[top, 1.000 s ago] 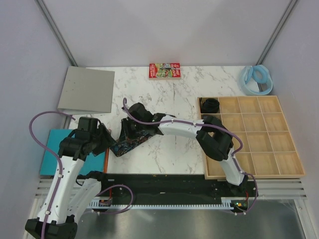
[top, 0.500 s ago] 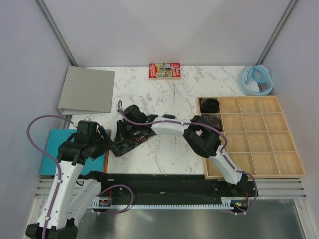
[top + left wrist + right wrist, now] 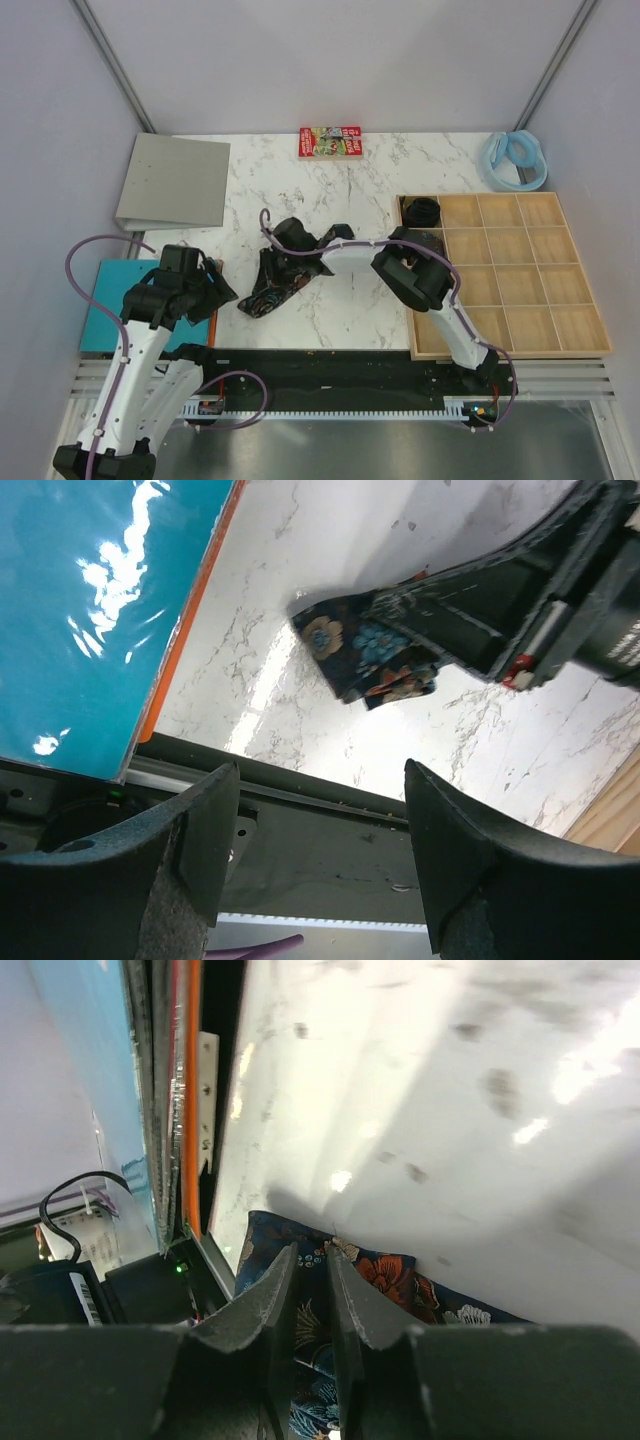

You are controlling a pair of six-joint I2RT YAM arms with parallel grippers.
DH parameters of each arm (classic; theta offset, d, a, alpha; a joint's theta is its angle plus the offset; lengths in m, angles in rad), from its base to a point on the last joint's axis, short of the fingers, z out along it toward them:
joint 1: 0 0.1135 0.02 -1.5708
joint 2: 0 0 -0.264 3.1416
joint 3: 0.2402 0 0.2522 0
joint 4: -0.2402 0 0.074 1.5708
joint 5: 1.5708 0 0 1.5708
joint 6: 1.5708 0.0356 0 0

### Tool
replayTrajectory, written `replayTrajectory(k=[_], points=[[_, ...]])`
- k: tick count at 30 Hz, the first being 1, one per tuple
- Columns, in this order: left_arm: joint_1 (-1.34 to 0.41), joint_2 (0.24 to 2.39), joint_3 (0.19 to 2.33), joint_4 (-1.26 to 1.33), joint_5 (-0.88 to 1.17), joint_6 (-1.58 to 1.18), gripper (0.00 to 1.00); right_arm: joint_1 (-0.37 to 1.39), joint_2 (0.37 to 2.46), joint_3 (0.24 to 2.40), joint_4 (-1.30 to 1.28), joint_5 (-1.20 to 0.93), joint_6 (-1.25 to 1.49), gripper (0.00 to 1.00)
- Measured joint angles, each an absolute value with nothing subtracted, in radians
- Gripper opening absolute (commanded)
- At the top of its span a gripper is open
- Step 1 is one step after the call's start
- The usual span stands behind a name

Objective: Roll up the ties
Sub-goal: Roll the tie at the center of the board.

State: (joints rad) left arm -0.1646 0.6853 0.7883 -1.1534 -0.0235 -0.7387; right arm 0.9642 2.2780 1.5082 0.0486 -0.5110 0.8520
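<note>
Status: task partly done, by your inspector's reading.

1. Left side. Your left gripper (image 3: pixel 320 770) hangs above the near edge of the tabletop (image 3: pixel 340 180), beside the teal mat (image 3: pixel 105 300). Its jaws are wide and hold nothing.
2. Centre. One floral necktie (image 3: pixel 270 290) lies on the tabletop as a loose, crumpled strip, just right of the mat. No spiral is formed in it. Your right gripper (image 3: pixel 310 1260) has its jaws narrow and pinched on the fabric near one end.
3. Right side. The wooden compartment tray (image 3: pixel 520 270) holds one rolled tie (image 3: pixel 423 211) in its far left corner compartment. Most other compartments are bare. The one just nearer is partly hidden by the arm, so its contents cannot be confirmed.

Outstanding: roll the centre necktie and place it in the tray.
</note>
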Motion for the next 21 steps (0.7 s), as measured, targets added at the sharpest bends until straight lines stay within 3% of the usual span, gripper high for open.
replayTrajectory(k=[12, 14, 16, 21], points=[[-0.165, 0.693, 0.753, -1.117, 0.014, -0.756, 0.70, 0.893, 2.154, 1.444, 0.027, -0.495, 0.849, 0.41], [-0.165, 0.730, 0.757, -1.104, 0.019, -0.758, 0.68, 0.896, 2.081, 1.425, -0.014, -0.449, 0.836, 0.40], [-0.165, 0.804, 0.768, -1.077, 0.026, -0.758, 0.59, 0.898, 2.006, 1.392, -0.037, -0.401, 0.825, 0.38], [-0.163, 1.091, 0.852, -0.979, 0.034, -0.731, 0.54, 0.901, 1.850, 1.254, -0.043, -0.331, 0.815, 0.25]])
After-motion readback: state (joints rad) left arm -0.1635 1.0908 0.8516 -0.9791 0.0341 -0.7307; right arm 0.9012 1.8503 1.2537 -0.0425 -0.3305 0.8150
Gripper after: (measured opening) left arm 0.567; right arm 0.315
